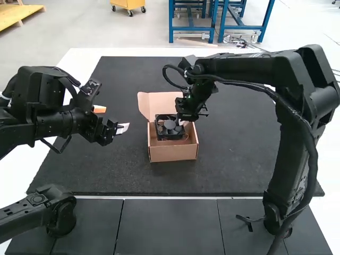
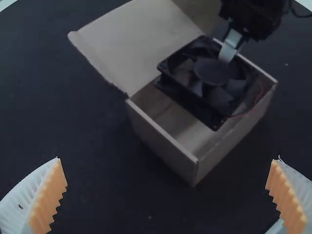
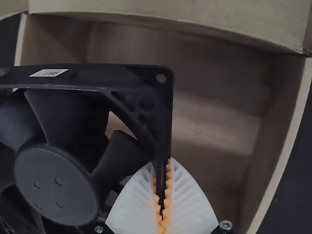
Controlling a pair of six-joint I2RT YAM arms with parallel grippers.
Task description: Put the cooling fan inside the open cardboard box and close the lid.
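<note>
A black square cooling fan [image 1: 170,128] hangs tilted in the mouth of the open cardboard box [image 1: 172,149], partly above the rim. My right gripper [image 1: 187,119] is shut on the fan's frame edge; in the right wrist view its white ribbed fingers [image 3: 187,200] pinch the thin black frame [image 3: 163,131] over the box's bare floor [image 3: 214,122]. The lid flap [image 1: 155,102] stands open, lying back on the far side. My left gripper [image 1: 118,128] hovers open to the left of the box, its orange pads [image 2: 48,195] spread wide with nothing between them. The fan [image 2: 209,83] and box [image 2: 195,146] show ahead of it.
The box sits in the middle of a black mat [image 1: 239,154] on a white table. Dark tiles [image 1: 170,226] line the near edge. A thin red wire [image 2: 251,105] trails from the fan inside the box. Open mat lies on all sides of the box.
</note>
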